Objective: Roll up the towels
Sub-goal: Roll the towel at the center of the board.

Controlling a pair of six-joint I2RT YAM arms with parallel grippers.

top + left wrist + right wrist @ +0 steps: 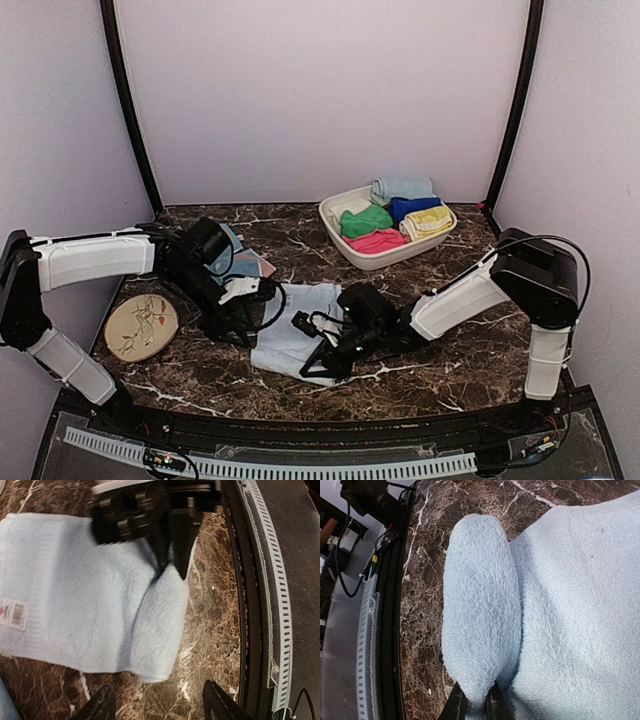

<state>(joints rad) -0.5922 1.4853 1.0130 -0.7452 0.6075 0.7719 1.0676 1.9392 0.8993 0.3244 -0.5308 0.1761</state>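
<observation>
**Right tool pinches the towel's turned-over edge**

The pale blue towel (283, 340) lies on the marble table (450, 370), near the middle and close to the near edge. Its near edge is turned over into a soft fold (480, 610). The right tool (475, 706) is clamped on that fold, with the right arm stretched low and leftward across the table. The left tool (159, 692) hovers at the towel's left side with its fingers apart and nothing between them. Its arm reaches in from the left with the wrist bent down. A plate (140, 327) sits at the near left. Behind the left arm a blue cloth (240, 255) partly shows. At the far right a white tub (372, 260) holds rolled towels (365, 220): green, pink, dark blue, yellow, cream and pale blue.
</observation>
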